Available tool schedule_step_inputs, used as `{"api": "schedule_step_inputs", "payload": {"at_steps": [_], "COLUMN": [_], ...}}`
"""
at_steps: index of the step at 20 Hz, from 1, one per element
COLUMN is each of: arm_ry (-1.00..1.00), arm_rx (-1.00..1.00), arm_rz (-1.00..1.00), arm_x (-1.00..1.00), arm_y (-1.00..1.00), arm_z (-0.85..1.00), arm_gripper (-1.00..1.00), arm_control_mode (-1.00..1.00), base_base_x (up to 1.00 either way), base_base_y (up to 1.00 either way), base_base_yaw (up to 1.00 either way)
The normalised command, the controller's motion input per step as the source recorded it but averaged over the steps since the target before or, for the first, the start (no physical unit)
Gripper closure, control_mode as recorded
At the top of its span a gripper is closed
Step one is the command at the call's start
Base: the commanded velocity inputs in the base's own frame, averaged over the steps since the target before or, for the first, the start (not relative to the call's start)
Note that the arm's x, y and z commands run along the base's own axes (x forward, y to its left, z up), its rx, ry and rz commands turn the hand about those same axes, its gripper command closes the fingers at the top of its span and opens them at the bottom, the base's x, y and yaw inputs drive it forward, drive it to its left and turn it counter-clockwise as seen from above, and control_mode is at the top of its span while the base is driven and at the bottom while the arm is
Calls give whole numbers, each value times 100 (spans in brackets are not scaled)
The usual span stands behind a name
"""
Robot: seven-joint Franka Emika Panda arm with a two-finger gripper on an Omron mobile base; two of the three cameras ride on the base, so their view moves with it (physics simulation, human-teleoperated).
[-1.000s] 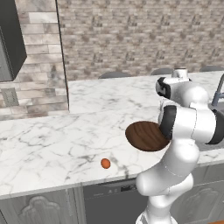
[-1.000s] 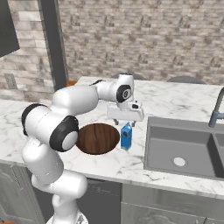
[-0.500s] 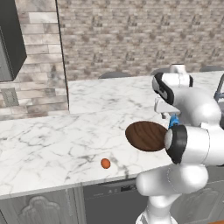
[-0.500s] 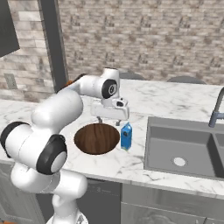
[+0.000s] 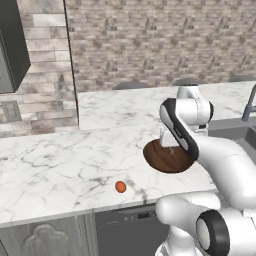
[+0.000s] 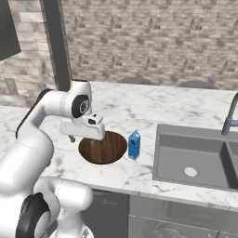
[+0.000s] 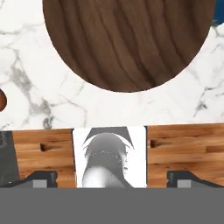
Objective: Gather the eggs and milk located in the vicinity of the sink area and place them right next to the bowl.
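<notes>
On the marble counter (image 5: 60, 165) in the left base view, one egg (image 5: 120, 187) lay near the front edge, well left of the wooden bowl (image 5: 165, 159). Right base view: gripper (image 6: 83, 138) hung over the bowl's left rim, milk carton (image 6: 134, 145) upright just right of the bowl, sink (image 6: 195, 160) further right. Hand view: jaws spread wide, holding nothing, bowl below.

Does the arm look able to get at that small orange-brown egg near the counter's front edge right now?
Probably yes. The small orange-brown egg lies alone on bare white marble counter, apart from the wide dark-brown wooden bowl. The gripper hangs over the bowl's near side, with nothing standing between.
</notes>
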Motion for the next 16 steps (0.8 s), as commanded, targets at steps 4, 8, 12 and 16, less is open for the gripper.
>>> {"api": "schedule_step_inputs", "payload": {"at_steps": [4,8,12,16], "arm_ry": [0,-1,-1,0], "arm_rx": [0,0,-7,-2], "arm_rz": [0,3,6,0], "arm_x": [-42,-17,0,1], "arm_y": [100,100,99,76], "arm_z": [3,-14,0,-12], "arm_gripper": [-100,-100,-100,-100], "arm_control_mode": [-100,-100,-100,-100], "base_base_x": [0,0,0,0], "base_base_y": [0,0,0,0], "base_base_yaw": [0,0,0,0]}}
